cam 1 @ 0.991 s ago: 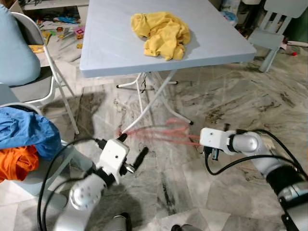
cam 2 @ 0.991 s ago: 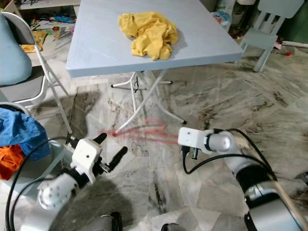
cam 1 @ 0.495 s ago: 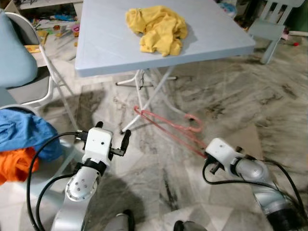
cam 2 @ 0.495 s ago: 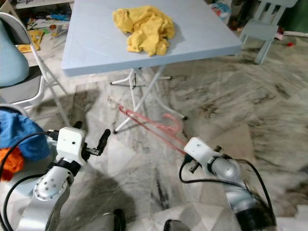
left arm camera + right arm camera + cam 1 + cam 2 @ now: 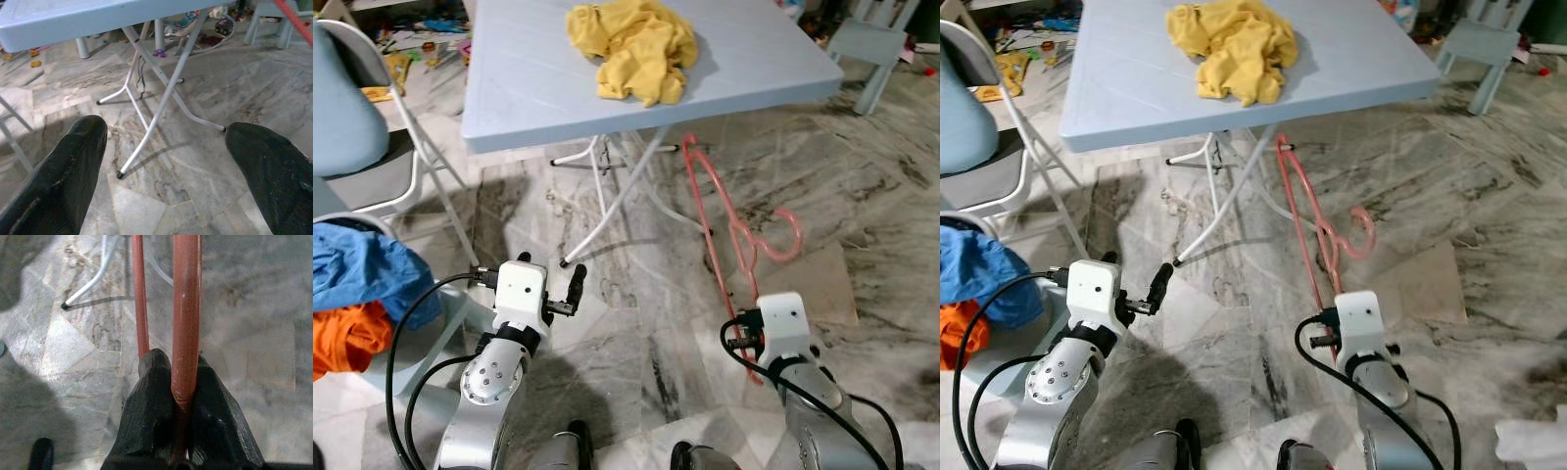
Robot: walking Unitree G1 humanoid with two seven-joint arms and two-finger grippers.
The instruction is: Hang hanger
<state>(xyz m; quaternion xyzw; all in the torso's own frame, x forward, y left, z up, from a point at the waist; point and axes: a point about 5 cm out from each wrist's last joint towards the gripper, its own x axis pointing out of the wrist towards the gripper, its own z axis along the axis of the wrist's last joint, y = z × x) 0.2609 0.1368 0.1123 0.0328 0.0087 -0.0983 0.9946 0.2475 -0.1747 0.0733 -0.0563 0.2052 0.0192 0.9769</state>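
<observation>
Marble floor [image 5: 862, 196]; hanger [image 5: 186, 323] between right tool [image 5: 182, 396] fingers

No text, label, brand, number or sign can be read in any view. The small colourful clutter on the floor [image 5: 431, 44] behind the table may carry print, but it is too small and blurred to tell.
</observation>
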